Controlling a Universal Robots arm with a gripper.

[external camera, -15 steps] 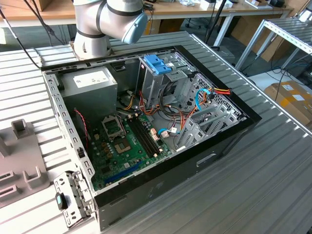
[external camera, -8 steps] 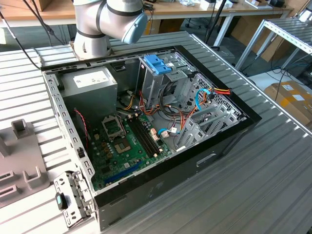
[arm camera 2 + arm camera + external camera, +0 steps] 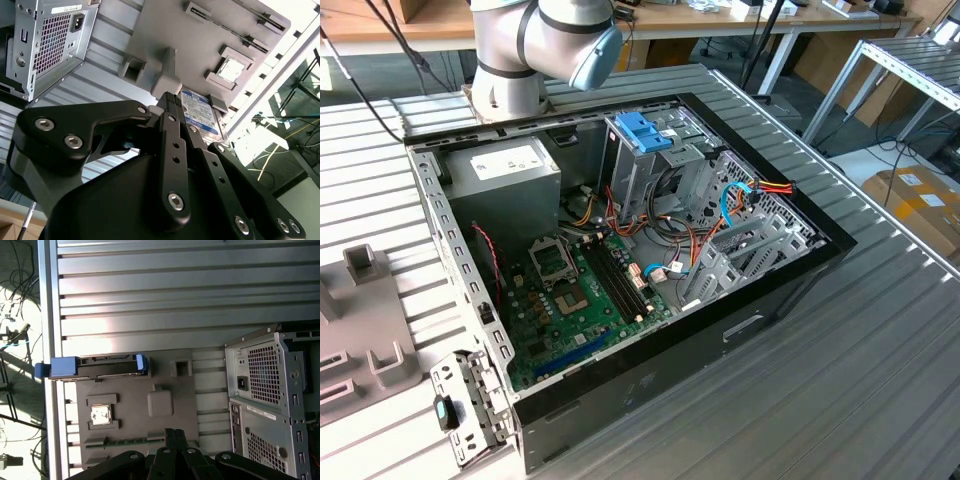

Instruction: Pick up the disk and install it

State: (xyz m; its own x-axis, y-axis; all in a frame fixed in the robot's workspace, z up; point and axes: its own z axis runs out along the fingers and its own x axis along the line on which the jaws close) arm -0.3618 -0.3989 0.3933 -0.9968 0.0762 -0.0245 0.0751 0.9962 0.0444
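Hovering over one side of a grey fixture plate (image 3: 130, 407), the single gripper (image 3: 175, 436) has its two fingers pressed together in the first wrist view, with nothing pinched between them. Just past the fingertips is a rounded square block (image 3: 160, 402) raised from the plate. Beyond it, along the plate's opposite side, stands the disk (image 3: 92, 367): one drive, set on its long edge in a slot, its dark body between the two bright blue ends of its carrier. The disk therefore lies ahead of the fingers and somewhat off to one side, apart from them. Its long axis runs across the line from gripper to disk rather than along it, so any approach would seem to meet a broad face, not an end. In the second wrist view its labelled face shows just behind the fingertips. Farther off, beside the plate and well apart from the disk, one computer case (image 3: 270, 385) turns its vented rear towards the plate. In the exterior view it lies open, with one blue handle (image 3: 645, 130) atop an upright cage inside. Plate and case both rest on the one ribbed metal table (image 3: 175, 295)
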